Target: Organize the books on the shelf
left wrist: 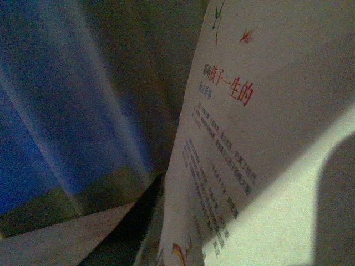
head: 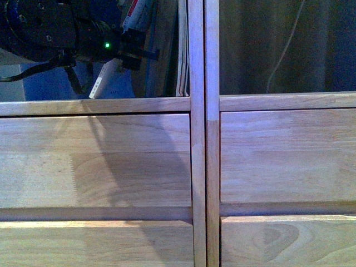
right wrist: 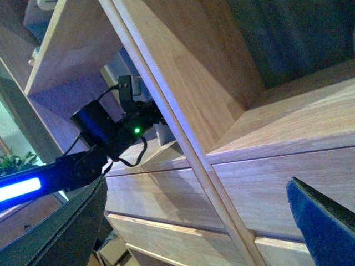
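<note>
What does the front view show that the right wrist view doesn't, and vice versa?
Front view only, clearly: the books in the left bay, thin ones against the divider, and a pale cord hanging in the dark right bay. Right wrist view only: the right tool, open with nothing between its fingers, and a green plant off to the side. Both: the shelf with its wood front panels, and the left arm, green light lit, reaching into the left bay.
</note>
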Controlling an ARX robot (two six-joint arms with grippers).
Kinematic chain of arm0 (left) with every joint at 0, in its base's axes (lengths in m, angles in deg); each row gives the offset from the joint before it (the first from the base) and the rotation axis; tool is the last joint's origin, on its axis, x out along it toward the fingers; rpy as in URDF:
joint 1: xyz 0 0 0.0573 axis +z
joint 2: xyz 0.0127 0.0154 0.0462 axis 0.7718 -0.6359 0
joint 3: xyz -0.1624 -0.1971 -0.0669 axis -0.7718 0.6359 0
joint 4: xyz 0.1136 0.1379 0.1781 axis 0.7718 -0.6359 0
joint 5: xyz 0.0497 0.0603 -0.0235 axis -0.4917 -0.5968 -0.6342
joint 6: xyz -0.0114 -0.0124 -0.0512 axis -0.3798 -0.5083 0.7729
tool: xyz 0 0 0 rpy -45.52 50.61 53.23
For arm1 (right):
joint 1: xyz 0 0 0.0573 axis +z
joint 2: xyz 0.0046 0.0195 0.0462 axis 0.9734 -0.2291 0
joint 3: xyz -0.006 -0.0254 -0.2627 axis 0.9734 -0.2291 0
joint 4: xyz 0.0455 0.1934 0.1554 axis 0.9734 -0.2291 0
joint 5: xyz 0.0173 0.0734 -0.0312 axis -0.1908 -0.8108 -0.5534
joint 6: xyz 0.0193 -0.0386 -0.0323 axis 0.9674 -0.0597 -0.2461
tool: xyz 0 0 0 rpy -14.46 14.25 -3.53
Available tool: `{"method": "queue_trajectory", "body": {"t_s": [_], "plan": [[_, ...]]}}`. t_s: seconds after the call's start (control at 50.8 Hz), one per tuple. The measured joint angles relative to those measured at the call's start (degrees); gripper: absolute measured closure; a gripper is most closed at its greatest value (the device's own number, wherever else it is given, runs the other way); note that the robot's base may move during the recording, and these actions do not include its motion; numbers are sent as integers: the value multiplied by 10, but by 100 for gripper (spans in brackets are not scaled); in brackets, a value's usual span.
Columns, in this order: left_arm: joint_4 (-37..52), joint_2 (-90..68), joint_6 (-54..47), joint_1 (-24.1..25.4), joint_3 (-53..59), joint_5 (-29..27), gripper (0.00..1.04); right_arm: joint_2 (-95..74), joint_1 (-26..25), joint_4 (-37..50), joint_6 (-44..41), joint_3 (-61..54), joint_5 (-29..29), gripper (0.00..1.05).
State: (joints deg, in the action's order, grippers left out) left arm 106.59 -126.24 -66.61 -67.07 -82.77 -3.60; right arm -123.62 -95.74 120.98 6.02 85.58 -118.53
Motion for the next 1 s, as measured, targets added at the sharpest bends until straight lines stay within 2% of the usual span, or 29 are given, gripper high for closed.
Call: {"method": "queue_trajectory", "body": {"t_s": [0.059,0.177,0.315,0.472,0.57,0.708,0.787,0.826,0.846,0.905,0.944,1.003], "plan": [[14,14,13,0,23,4,50,0,0,0,0,0,0,7],[39,53,39,1,70,13,32,0,0,0,0,0,0,7],[69,158,90,7,181,42,6,0,0,0,0,0,0,7],[111,336,149,34,375,108,7,0,0,0,0,0,0,7],[104,471,206,88,509,184,7,0,0,0,0,0,0,7],[101,519,240,103,549,202,7,0,0,0,0,0,-2,7],[-51,545,217,87,544,52,22,0,0,0,0,0,0,7],[-96,568,208,88,570,1,31,20,22,-89,-61,16,94,13],[-97,579,205,91,591,-9,36,36,40,-165,-104,29,167,18],[-82,604,202,100,642,-11,48,67,70,-297,-244,25,290,29],[-68,621,201,104,675,-6,57,84,85,-336,-316,0,336,38],[-51,644,199,109,715,1,69,107,98,-338,-391,-34,369,50]]}}
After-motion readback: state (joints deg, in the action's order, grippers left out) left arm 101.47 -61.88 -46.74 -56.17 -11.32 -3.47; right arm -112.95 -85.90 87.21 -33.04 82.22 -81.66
